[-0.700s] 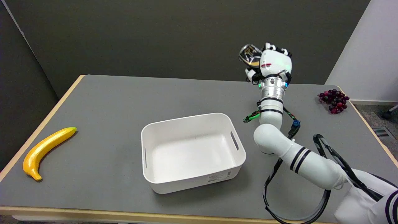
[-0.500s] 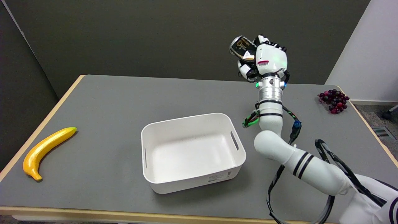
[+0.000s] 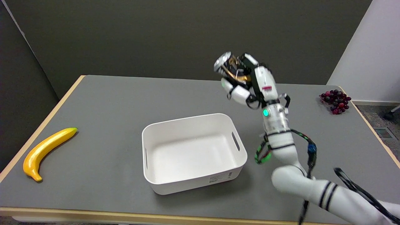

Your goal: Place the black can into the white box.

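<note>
A grey table [image 3: 125, 103] with a pale wooden edge stands before dark walls [image 3: 156, 34].

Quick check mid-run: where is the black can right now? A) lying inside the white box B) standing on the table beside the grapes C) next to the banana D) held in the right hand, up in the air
D: the right hand grips the black can in the air, not yet inside the white box.
</note>
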